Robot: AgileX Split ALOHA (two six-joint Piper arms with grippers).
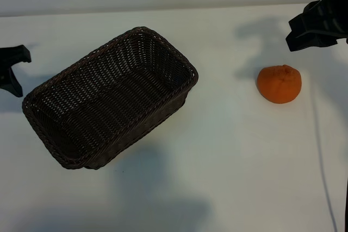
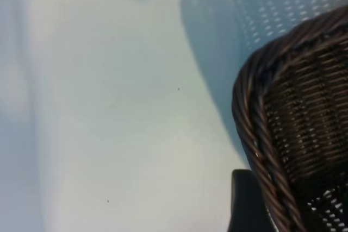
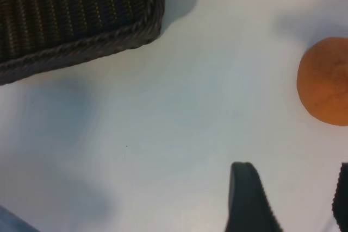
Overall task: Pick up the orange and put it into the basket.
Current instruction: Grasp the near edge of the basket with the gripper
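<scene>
right gripper [image 3: 293,199] hovering released near orange [image 1: 279,83], which is sitting on table [image 1: 228,150] well apart from basket [image 1: 109,97]; firm, dimpled, likely rolling: grasp across its widest middle.

Exterior camera looks steeply down on the tabletop [image 1: 228,156]; both wrist cameras hover close, sharing the basket [image 1: 109,99].

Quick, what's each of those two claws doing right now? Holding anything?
Left gripper: open, holding nothing, beside the basket.
Right gripper: open, holding nothing; the orange lies free on the table.
</scene>
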